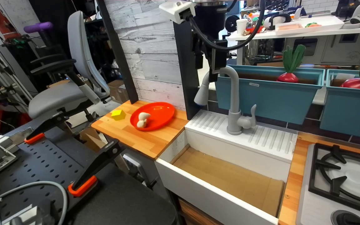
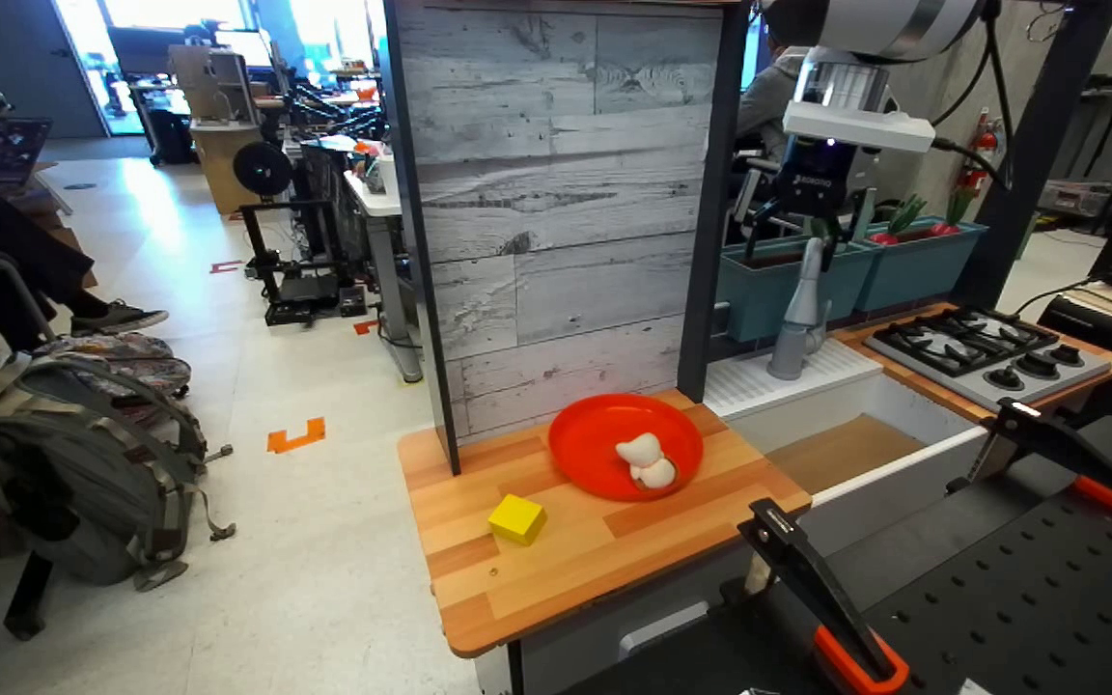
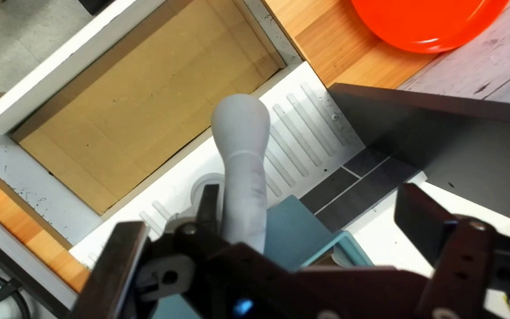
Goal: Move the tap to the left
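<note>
The tap (image 1: 234, 90) is a tall matte grey gooseneck on the white ribbed ledge behind the sink. In an exterior view its spout head (image 1: 202, 93) hangs to the left of its base, and it also shows in an exterior view (image 2: 802, 299). My gripper (image 1: 205, 70) is at the top of the arch, pointing down. In the wrist view the gripper (image 3: 310, 199) is open, with the spout neck (image 3: 244, 190) close beside the left finger and a wide gap to the right finger. Whether the finger touches the tap I cannot tell. A short handle (image 1: 253, 115) is at the base.
A white sink basin (image 1: 220, 200) lies in front of the tap. Teal planters (image 1: 261, 100) stand just behind it. A dark post (image 1: 186, 62) and wood-look panel (image 1: 155, 53) rise to its left. A red plate (image 1: 164, 112) and yellow block (image 1: 118, 114) are on the counter; a stove (image 1: 355, 178) is right.
</note>
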`<state>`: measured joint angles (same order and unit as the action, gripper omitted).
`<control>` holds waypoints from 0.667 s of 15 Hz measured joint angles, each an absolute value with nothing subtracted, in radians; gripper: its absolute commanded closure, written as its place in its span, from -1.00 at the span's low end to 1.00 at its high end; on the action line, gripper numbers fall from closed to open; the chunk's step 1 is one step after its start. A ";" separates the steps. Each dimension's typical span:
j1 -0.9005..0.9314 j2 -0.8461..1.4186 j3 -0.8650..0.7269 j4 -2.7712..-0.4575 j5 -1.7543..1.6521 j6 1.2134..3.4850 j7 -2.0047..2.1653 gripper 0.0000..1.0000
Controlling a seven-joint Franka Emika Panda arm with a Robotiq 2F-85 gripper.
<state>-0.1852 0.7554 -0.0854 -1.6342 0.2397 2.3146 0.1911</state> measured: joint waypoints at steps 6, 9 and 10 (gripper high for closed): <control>-0.184 0.716 -0.085 -1.680 0.238 2.337 0.129 -1.00; -0.183 0.656 -0.082 -1.743 0.231 2.356 0.068 -1.00; -0.180 0.625 -0.081 -1.774 0.223 2.360 0.043 -1.00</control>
<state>-0.1802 0.6249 -0.0808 -1.7740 0.2233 2.3602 0.0428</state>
